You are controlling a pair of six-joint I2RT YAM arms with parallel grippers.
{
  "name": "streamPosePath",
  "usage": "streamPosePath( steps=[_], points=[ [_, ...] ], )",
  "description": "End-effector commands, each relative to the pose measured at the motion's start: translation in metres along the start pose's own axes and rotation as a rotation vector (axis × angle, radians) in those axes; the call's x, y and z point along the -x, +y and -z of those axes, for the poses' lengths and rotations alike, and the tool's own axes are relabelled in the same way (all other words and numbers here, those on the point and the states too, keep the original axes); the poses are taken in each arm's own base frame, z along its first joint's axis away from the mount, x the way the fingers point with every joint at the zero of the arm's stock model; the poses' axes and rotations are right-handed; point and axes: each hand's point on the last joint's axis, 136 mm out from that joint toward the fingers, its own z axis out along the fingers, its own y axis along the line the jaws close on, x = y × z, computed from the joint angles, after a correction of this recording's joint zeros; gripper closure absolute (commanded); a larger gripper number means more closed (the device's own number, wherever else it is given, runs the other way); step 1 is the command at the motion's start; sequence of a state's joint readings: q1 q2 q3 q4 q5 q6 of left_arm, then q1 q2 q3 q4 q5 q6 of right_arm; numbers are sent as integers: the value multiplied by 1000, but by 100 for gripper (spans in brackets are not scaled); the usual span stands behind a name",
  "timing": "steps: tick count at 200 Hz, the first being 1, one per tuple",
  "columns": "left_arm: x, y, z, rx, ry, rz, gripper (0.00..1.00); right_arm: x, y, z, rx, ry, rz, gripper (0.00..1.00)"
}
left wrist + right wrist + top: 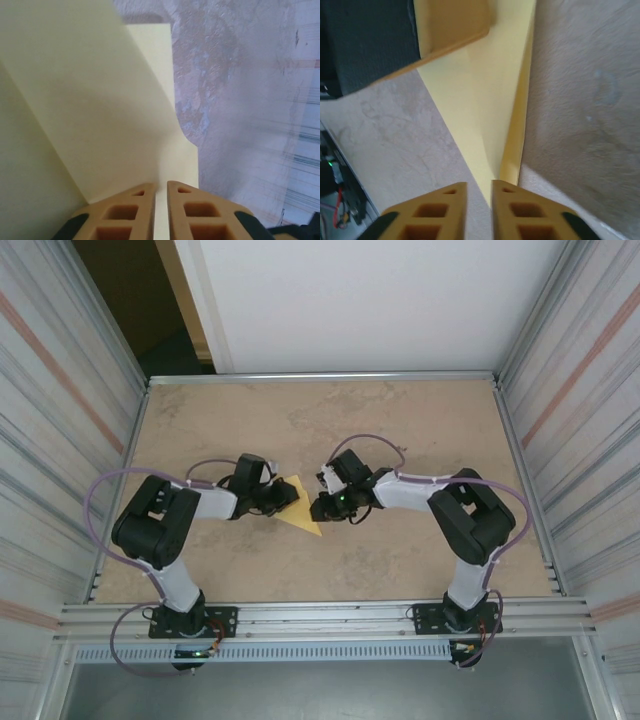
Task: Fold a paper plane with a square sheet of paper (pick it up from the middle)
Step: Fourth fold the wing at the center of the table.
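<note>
Mid-fold. The paper plane [303,510], a part-folded yellow triangle, lies mid-frame on the table [400,560] between our arms. Left gripper [161,185] and right gripper [479,186]: jaws near-closed with paper in each slit, and we can't tell if they pinch. Next fold needs aligned edges.

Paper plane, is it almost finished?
Partly. The yellow paper is already folded into a pointed triangle with layered flaps. The left gripper and right gripper have its edges between nearly closed fingers; whether they pinch is unclear. Wing folds probably remain.
</note>
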State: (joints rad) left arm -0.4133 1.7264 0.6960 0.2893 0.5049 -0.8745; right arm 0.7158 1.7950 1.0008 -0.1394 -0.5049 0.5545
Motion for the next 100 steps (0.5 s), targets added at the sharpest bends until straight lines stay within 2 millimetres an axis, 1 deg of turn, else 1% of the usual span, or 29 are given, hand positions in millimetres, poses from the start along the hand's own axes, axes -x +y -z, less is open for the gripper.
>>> streamPosePath(
  steps=[1, 17, 26, 49, 68, 84, 100],
  points=[
    [18, -36, 22, -55, -43, -58, 80, 20, -3, 15, -20, -115, -42, 73],
    [23, -44, 35, -46, -82, -75, 76, 24, -13, 15, -55, -140, -72, 67],
    [23, -41, 41, -23, -99, -74, 73, 26, -15, 14, -61, -141, -75, 65],
    [18, -15, 51, 75, -141, -41, 73, 29, -10, 7, -58, -129, -52, 60],
    [11, 7, 54, 114, -149, 10, 76, 31, -4, 0, -44, -107, -22, 59],
    [6, 18, 56, 124, -149, 39, 78, 31, 3, -5, -28, -88, 15, 58],
    [3, 22, 58, 127, -153, 48, 78, 30, 6, -6, -50, -82, 54, 57]
  ],
)
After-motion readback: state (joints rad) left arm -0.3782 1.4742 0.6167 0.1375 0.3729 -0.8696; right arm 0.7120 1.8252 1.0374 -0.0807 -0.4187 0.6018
